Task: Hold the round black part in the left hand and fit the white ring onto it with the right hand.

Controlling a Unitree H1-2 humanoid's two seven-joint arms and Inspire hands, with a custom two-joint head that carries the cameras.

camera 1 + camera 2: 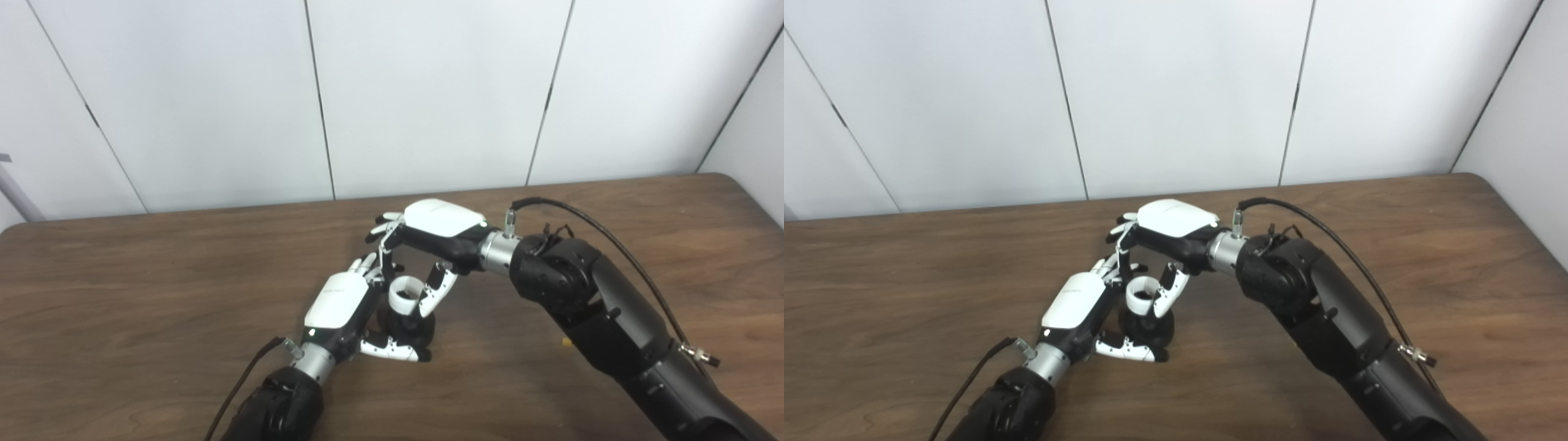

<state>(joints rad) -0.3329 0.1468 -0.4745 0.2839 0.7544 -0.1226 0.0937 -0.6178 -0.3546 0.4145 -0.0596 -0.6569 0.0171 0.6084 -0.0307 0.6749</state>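
The left hand wraps the black part low on the table, its thumb curled under the near side, apparently to steady the part so the top stays free. The right hand reaches down from above, its thumb and fingers closed on the white ring, which sits right at the top of the part, seemingly lined up for pressing on. Fingers hide most of the part, so whether the ring is already seated cannot be told.
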